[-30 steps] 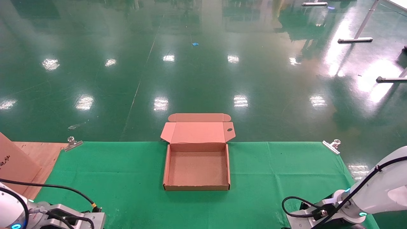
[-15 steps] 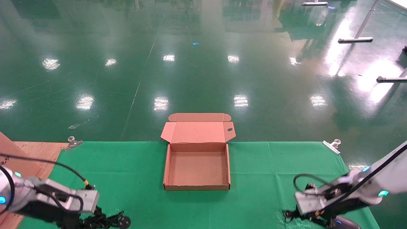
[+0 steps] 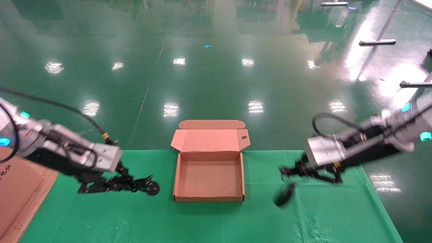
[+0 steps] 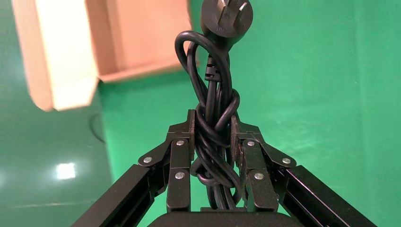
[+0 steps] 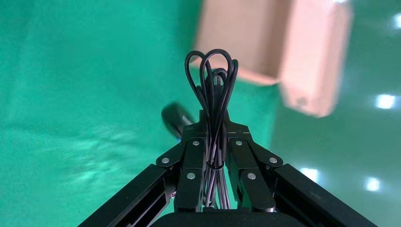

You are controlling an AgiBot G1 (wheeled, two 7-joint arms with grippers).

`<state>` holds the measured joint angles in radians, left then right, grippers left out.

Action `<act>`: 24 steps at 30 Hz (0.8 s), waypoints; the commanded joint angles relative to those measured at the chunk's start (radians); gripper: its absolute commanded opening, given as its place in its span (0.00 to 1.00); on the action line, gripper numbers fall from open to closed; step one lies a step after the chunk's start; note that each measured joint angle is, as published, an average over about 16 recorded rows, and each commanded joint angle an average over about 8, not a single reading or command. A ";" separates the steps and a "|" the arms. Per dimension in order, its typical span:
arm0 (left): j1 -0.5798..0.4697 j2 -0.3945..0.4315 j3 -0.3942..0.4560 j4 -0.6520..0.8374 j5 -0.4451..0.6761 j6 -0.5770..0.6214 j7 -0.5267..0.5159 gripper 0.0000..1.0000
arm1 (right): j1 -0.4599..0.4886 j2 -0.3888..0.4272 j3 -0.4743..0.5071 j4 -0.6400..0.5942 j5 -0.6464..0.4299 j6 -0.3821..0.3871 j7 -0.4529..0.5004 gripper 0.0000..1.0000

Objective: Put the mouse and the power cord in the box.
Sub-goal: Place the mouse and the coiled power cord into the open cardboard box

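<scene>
Your left gripper hangs above the green-covered counter, left of the box, with its fingers clamped tight on the power cord. In the left wrist view the bundle is pinched between the pads, and the plug sticks out beyond the fingertips, pointing toward the box's near left corner. The cord is off the cloth and close beside the box, not touching it.

Your right gripper is held up right of the box, a little farther off. Its fingers are closed on a looped bundle of thin cord, not on the mouse body. The mouse shows as a dark blurred oval below the gripper, seemingly dangling from that cord above the cloth; you cannot tell whether it touches the counter.

The box sits at the middle of the counter against the far edge, lid open and leaning back, its tray bare.
</scene>
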<state>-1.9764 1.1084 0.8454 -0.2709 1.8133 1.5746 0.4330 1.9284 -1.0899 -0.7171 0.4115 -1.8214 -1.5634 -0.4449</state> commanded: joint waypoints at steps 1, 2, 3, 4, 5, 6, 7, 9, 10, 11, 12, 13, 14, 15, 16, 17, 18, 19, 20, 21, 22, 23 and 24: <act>-0.020 0.015 0.001 -0.037 -0.004 0.012 -0.027 0.00 | 0.017 -0.003 0.006 0.056 0.012 -0.014 0.039 0.00; -0.027 0.022 0.002 -0.059 -0.013 0.013 -0.046 0.00 | 0.022 -0.006 0.006 0.089 0.021 -0.015 0.069 0.00; -0.034 0.029 0.004 -0.081 -0.023 0.014 -0.066 0.00 | 0.026 -0.009 0.006 0.120 0.029 -0.016 0.099 0.00; -0.041 0.036 0.005 -0.104 -0.033 0.015 -0.087 0.00 | 0.031 -0.012 0.005 0.153 0.038 -0.016 0.131 0.00; -0.049 0.041 0.007 -0.126 -0.044 0.015 -0.108 0.00 | 0.035 -0.015 0.003 0.184 0.045 -0.015 0.162 0.00; -0.056 0.046 0.010 -0.148 -0.054 0.015 -0.129 0.00 | 0.040 -0.018 0.001 0.212 0.051 -0.014 0.191 0.00; -0.065 0.051 0.014 -0.170 -0.064 0.015 -0.149 0.00 | 0.045 -0.021 -0.002 0.239 0.055 -0.012 0.219 0.00; -0.084 0.059 0.024 -0.215 -0.076 0.013 -0.185 0.00 | 0.057 -0.028 -0.008 0.286 0.057 -0.006 0.267 0.00; -0.094 0.061 0.029 -0.237 -0.083 0.012 -0.202 0.00 | 0.062 -0.031 -0.012 0.304 0.057 -0.004 0.288 0.00; -0.104 0.064 0.034 -0.256 -0.089 0.011 -0.218 0.00 | 0.068 -0.034 -0.014 0.320 0.057 -0.001 0.306 0.00; -0.113 0.066 0.039 -0.273 -0.095 0.009 -0.232 0.00 | 0.074 -0.037 -0.017 0.332 0.056 0.001 0.320 0.00; -0.120 0.067 0.043 -0.289 -0.101 0.008 -0.244 0.00 | 0.079 -0.040 -0.019 0.341 0.056 0.002 0.332 0.00; -0.127 0.068 0.047 -0.303 -0.107 0.007 -0.254 0.00 | 0.083 -0.043 -0.021 0.349 0.056 0.003 0.343 0.00; -0.132 0.068 0.051 -0.314 -0.112 0.006 -0.263 0.00 | 0.087 -0.045 -0.022 0.354 0.057 0.004 0.350 0.00; -0.136 0.068 0.054 -0.323 -0.119 0.004 -0.270 0.00 | 0.090 -0.048 -0.025 0.358 0.057 0.004 0.355 0.00; -0.139 0.068 0.057 -0.331 -0.126 0.003 -0.277 0.00 | 0.093 -0.050 -0.027 0.361 0.058 0.005 0.359 0.00; -0.141 0.068 0.060 -0.337 -0.133 0.002 -0.281 0.00 | 0.095 -0.051 -0.029 0.363 0.059 0.005 0.361 0.00; -0.142 0.068 0.063 -0.341 -0.139 0.001 -0.285 0.00 | 0.097 -0.053 -0.031 0.363 0.059 0.006 0.363 0.00; -0.142 0.068 0.066 -0.345 -0.145 0.000 -0.287 0.00 | 0.098 -0.055 -0.033 0.362 0.060 0.007 0.363 0.00; -0.142 0.069 0.069 -0.347 -0.150 -0.001 -0.289 0.00 | 0.099 -0.056 -0.034 0.361 0.061 0.008 0.363 0.00; -0.142 0.070 0.072 -0.349 -0.154 -0.002 -0.290 0.00 | 0.100 -0.057 -0.036 0.359 0.062 0.009 0.362 0.00; -0.141 0.071 0.075 -0.350 -0.158 -0.004 -0.290 0.00 | 0.101 -0.058 -0.037 0.355 0.063 0.010 0.361 0.00; -0.139 0.073 0.078 -0.351 -0.161 -0.006 -0.290 0.00 | 0.102 -0.058 -0.038 0.351 0.064 0.012 0.360 0.00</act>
<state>-2.1097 1.1846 0.9255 -0.6212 1.6666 1.5523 0.1580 2.0290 -1.1473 -0.7528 0.7570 -1.7558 -1.5505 -0.0882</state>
